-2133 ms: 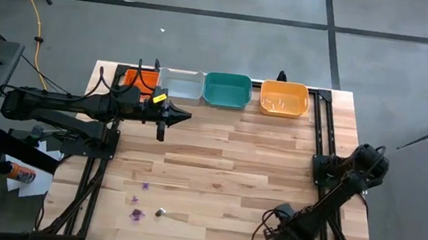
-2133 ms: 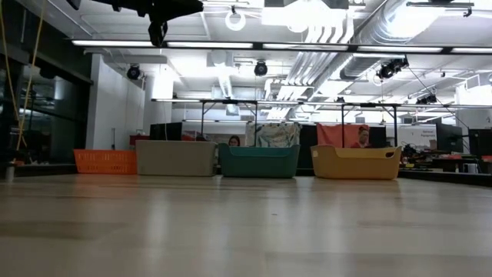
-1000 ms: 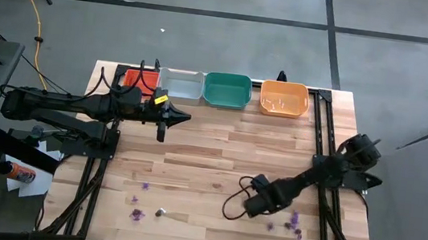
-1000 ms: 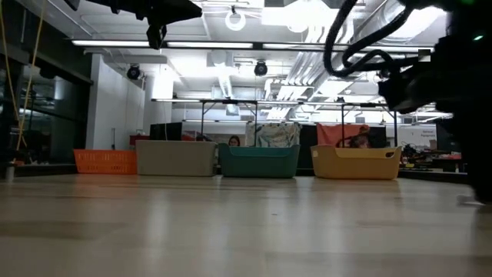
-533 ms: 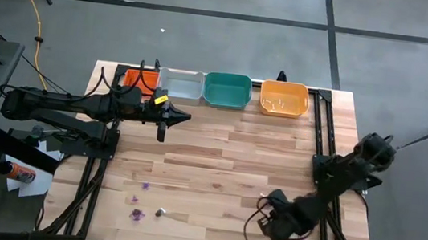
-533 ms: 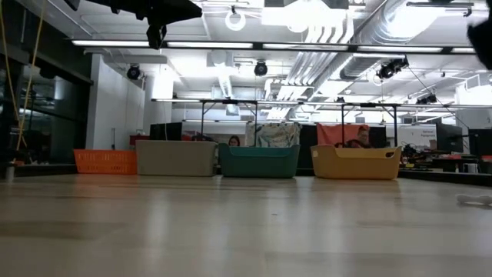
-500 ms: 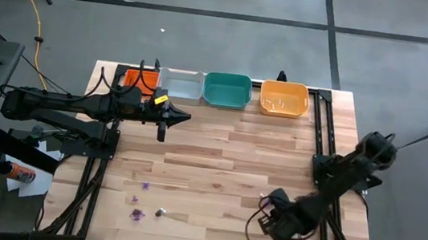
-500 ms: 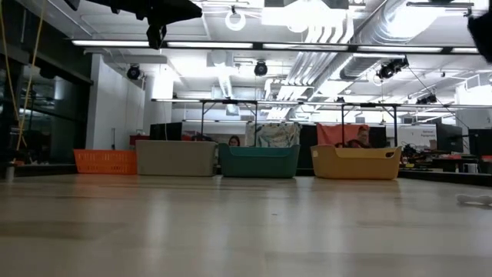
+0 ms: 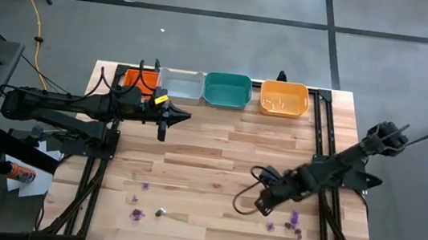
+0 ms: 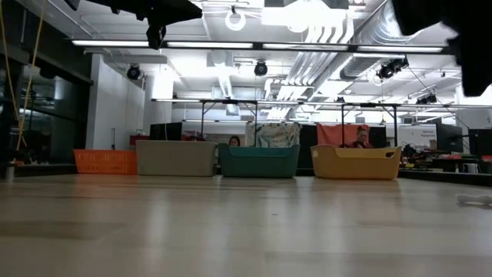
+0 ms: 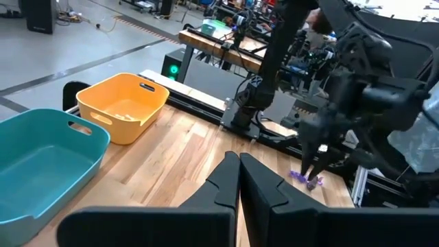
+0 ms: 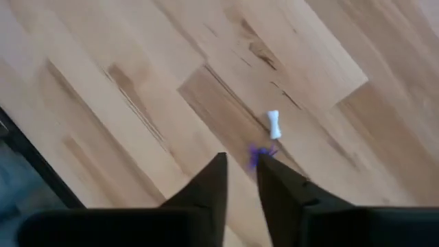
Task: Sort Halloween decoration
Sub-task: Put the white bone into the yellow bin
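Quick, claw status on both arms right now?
Left claw: shut, holding nothing, hovering near the grey tray.
Right claw: slightly open, empty, over a purple trinket.

There are four trays, one red (image 9: 139, 78), one grey (image 9: 181, 85), one green (image 9: 227, 90), one orange (image 9: 284, 98), and two robot arms.

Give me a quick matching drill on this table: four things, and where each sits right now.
1. orange tray
2. left gripper
3. white bone trinket
4. right gripper

a. near edge, right side of the table
b. far right end of the tray row
c. on bare wood just past the right gripper's fingertips
d. raised, close to the grey tray

Pairs: 1-b, 2-d, 3-c, 4-a
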You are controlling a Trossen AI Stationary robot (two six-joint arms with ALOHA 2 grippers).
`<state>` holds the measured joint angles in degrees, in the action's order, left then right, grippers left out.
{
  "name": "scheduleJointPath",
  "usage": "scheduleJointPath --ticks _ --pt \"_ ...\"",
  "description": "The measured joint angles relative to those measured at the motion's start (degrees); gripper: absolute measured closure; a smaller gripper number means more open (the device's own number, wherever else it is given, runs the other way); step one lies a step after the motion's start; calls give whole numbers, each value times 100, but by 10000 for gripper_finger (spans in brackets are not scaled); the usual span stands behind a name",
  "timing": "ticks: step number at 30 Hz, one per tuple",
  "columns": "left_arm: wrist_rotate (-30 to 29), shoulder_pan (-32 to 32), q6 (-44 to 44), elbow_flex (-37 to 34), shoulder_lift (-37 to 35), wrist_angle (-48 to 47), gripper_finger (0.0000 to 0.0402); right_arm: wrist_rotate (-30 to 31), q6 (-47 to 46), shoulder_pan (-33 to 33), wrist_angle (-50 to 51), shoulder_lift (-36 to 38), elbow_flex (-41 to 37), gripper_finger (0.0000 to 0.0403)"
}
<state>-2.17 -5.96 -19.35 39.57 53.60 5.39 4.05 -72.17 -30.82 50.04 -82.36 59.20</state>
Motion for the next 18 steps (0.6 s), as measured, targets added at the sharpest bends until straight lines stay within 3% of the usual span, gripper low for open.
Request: scheduleJointPath --ticks 4,8,18 --pt "-1 0 0 0 0 0 401 -571 1026 531 24 -311 -1 276" --pt "0 0 0 0 0 0 401 -1005 1409 868 116 -760 -2 243" --pt "0 0 -2 0 0 0 401 -1102 1841 925 38 -1534 -2 231"
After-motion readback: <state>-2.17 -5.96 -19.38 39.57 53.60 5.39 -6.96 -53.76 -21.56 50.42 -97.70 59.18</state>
